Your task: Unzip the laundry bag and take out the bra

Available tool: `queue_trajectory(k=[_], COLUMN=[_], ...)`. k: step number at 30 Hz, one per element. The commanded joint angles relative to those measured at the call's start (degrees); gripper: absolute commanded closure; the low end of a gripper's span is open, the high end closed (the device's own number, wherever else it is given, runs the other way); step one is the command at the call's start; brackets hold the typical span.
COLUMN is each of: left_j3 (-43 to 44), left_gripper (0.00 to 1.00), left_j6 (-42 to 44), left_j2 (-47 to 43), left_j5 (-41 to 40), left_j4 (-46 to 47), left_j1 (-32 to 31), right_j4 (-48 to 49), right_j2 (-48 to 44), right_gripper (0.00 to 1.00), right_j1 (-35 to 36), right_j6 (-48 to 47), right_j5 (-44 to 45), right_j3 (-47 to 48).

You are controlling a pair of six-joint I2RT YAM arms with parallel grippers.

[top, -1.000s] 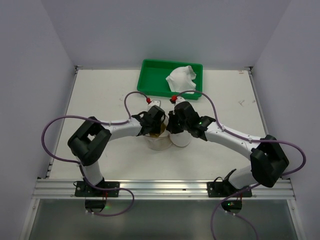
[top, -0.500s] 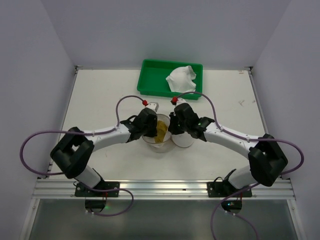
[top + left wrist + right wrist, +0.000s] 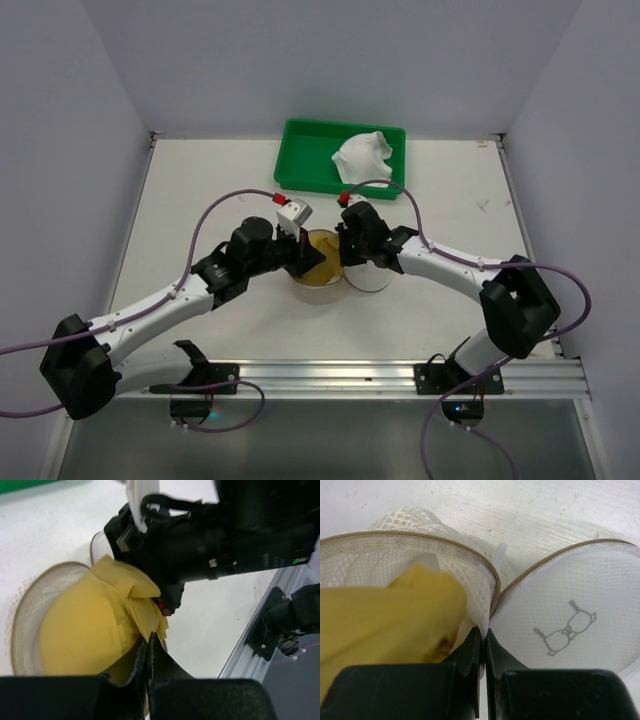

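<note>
The laundry bag (image 3: 372, 280) lies unzipped at the table's middle, its two round mesh halves side by side. The yellow bra (image 3: 322, 263) fills the left half and bulges above its rim (image 3: 20, 625). My left gripper (image 3: 303, 257) comes in from the left, shut on a fold of the bra (image 3: 90, 625) at its near edge, with my left gripper (image 3: 149, 639) showing yellow fabric at its tips. My right gripper (image 3: 346, 258) is shut on the bag's mesh where the two halves meet, seen between the closed tips of my right gripper (image 3: 483, 631). The right half (image 3: 565, 625) carries a small printed bra outline.
A green tray (image 3: 284, 158) stands at the back centre with a crumpled white cloth (image 3: 362, 155) in it. The aluminium rail (image 3: 320, 375) runs along the near edge of the table. Both arms' purple cables arch over the table beside the bag.
My left gripper has closed on the bra. The left arm has risen over the bag, holding the yellow bra. The right gripper has kept its hold.
</note>
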Motion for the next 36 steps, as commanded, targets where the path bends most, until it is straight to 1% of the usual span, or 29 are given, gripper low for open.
queue_trajectory(k=[1, 3, 8, 9, 11, 12, 14, 15, 18, 19, 20, 22, 23, 24, 30, 33, 36], left_j3=[2.6, 4.6, 9.7, 11.4, 13.0, 14.7, 17.1, 20.3, 26.5, 28.2, 29.8, 35.0, 36.6, 39.9, 51.6, 56.3, 60.5], left_gripper=[1.0, 1.0, 1.0, 1.0, 1.0, 1.0, 1.0, 1.0, 1.0, 1.0, 1.0, 1.0, 1.0, 1.0, 1.0, 1.0, 1.0], left_j6=[-0.4, -1.5, -7.5, -8.6, -8.6, -8.0, -6.6, -5.2, -2.6, -2.1, -1.5, 0.0, 0.5, 0.9, 2.4, 1.5, -0.6], left_j2=[-1.9, -2.7, -5.4, -6.1, -7.0, -7.0, -5.7, -4.7, 1.0, 2.6, 6.0, 9.5, 13.2, 15.2, 29.8, 36.3, 42.8], left_j5=[4.8, 4.7, 3.2, 1.2, -2.4, -6.7, -10.1, -13.9, -15.4, -14.8, -14.3, -14.3, -14.1, -13.9, -13.6, -12.7, -9.4], left_j4=[7.2, 8.1, 13.1, 13.3, 13.4, 13.3, 12.0, 11.0, 9.4, 9.4, 9.7, 9.9, 10.3, 10.4, 12.6, 14.6, 16.5], left_j1=[2.0, 4.1, 9.0, 10.2, 10.8, 11.0, 11.4, 11.7, 13.0, 13.6, 14.0, 15.0, 15.4, 16.2, 19.6, 21.4, 22.7], right_j4=[-0.2, -0.1, 0.9, 1.1, 1.5, 2.0, 2.4, 2.5, 2.5, 2.7, 2.8, 3.1, 3.2, 3.4, 4.1, 4.4, 4.4], right_j2=[0.0, 0.0, 0.3, 0.5, 0.8, 1.0, 1.2, 1.6, 2.0, 2.0, 2.0, 2.0, 2.0, 2.0, 2.0, 2.0, 2.0], right_gripper=[1.0, 1.0, 1.0, 1.0, 1.0, 1.0, 1.0, 1.0, 1.0, 1.0, 1.0, 1.0, 1.0, 1.0, 1.0, 1.0, 1.0], right_j1=[-0.1, -0.1, -0.1, -0.1, -0.1, -0.1, -0.1, -0.1, -0.1, -0.1, -0.1, -0.1, -0.1, -0.2, -0.1, -0.1, -0.1], right_j6=[-0.8, -0.6, 0.2, 0.4, 0.8, 1.0, 1.2, 1.2, 1.3, 1.4, 1.4, 1.4, 1.4, 1.4, 1.1, 0.8, 0.6], right_j5=[-0.8, -0.5, -0.7, -0.9, -1.3, -1.5, -2.9, -3.1, -4.1, -4.4, -4.4, -4.4, -4.4, -4.4, -7.1, -8.0, -8.6], right_j3=[0.4, -0.2, -2.3, -2.3, -2.3, -2.4, -2.2, -1.8, -1.5, -1.5, -1.5, -1.5, -1.5, -1.6, -2.1, -2.5, -2.9])
